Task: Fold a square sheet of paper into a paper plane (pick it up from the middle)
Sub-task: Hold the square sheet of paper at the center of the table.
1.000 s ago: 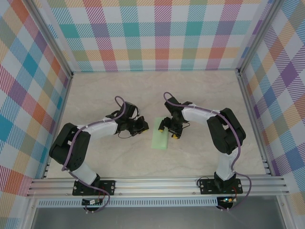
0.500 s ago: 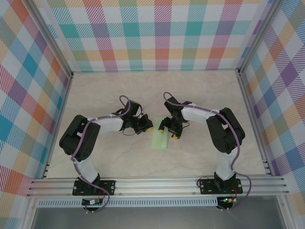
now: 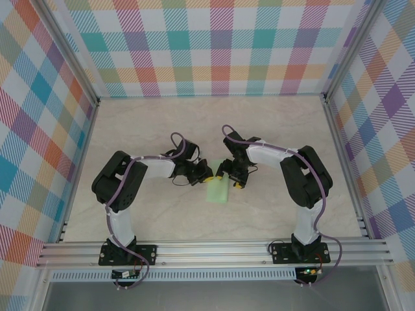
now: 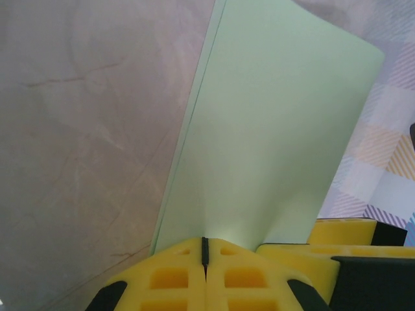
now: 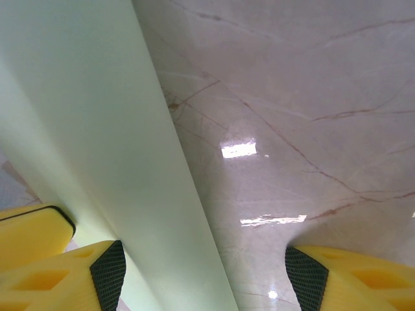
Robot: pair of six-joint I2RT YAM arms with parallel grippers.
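I am standing by the pale marbled stone-look table (image 3: 272,129), which is sitting inside tall walls of many-coloured checked cloth (image 3: 220,45). The two black and white jointed arms, the left arm (image 3: 123,188) and the right arm (image 3: 305,175), are both bending inward so that their tips are meeting over the middle of the table, where the work is lying.

Between them the sheet of thin pale green paper (image 3: 217,190) is showing as a narrow rectangle, not a square. In the left wrist view two layers are showing along its long side, so I am judging that the first half-fold is already made. It is not yet looking like a pointed plane.

The left gripper (image 3: 206,175) is reaching the left long side of the sheet. Its yellow foam fingers (image 4: 175,278) are pressing tightly together, and the paper's edge is running straight into the seam between them, so it is appearing to pinch the sheet there, probably to hold the layers in line.

The right gripper (image 3: 229,179) is waiting just beside it with its jaws standing wide apart. The long edge of the sheet is passing through the gap close to one finger (image 5: 52,272), and nothing is being squeezed. I am supposing it is getting ready to take or press the crease
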